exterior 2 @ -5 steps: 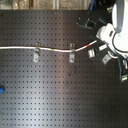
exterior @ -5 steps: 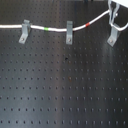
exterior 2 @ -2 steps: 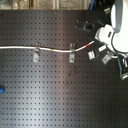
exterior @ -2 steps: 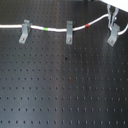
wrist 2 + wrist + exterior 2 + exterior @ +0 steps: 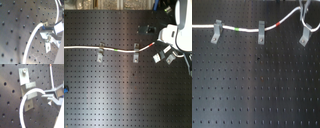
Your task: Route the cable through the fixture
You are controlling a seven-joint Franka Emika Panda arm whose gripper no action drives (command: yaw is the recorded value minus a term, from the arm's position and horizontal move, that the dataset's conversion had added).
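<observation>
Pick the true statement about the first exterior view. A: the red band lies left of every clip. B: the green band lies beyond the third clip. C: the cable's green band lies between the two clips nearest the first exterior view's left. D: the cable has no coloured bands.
C: the cable shows its green band between the left clip and the middle clip, with the red band past the middle clip.

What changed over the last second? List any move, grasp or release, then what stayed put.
The right gripper has turned and risen slightly. The gripper still holds the long thin white cable beside the grey metal clip, as before. The cable stays seated in the two other clips, with its green band between them and its red band past the second.
</observation>
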